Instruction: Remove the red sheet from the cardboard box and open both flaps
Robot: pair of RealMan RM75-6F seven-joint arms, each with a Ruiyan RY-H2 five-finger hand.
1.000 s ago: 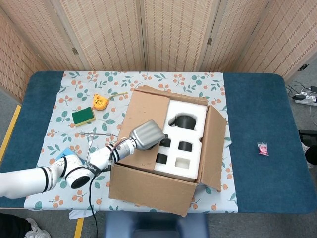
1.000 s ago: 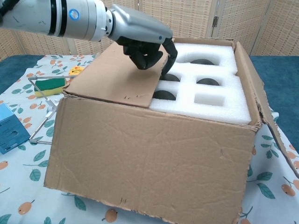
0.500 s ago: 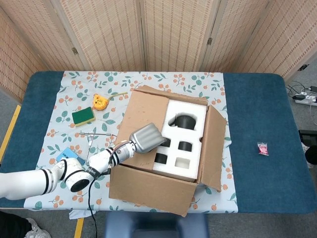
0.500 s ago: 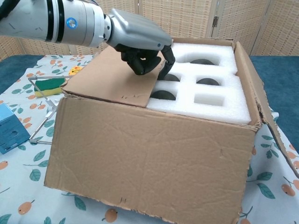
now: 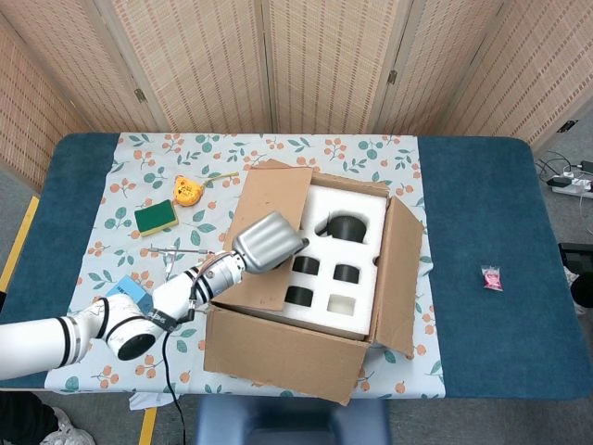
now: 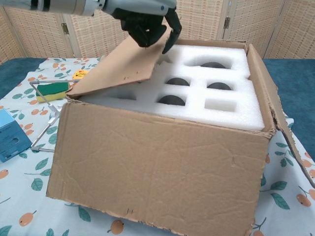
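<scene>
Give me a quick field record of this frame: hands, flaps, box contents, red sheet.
left hand: fingers hooked on the free edge of the left flap
right hand: not in view
left flap: partly raised, tilted up off the foam
right flap: open, standing outward
box: on the floral cloth
contents: white foam insert with dark items in its pockets
red sheet: not visible on or in the box

The big brown cardboard box [image 6: 157, 167] looked dull and a bit creased. The white foam block [image 6: 231, 105] inside it was soft and matt. The silver robot hand [image 5: 268, 243] had a smooth, shiny shell. The flowery tablecloth [image 5: 157, 185] was cloth.
</scene>
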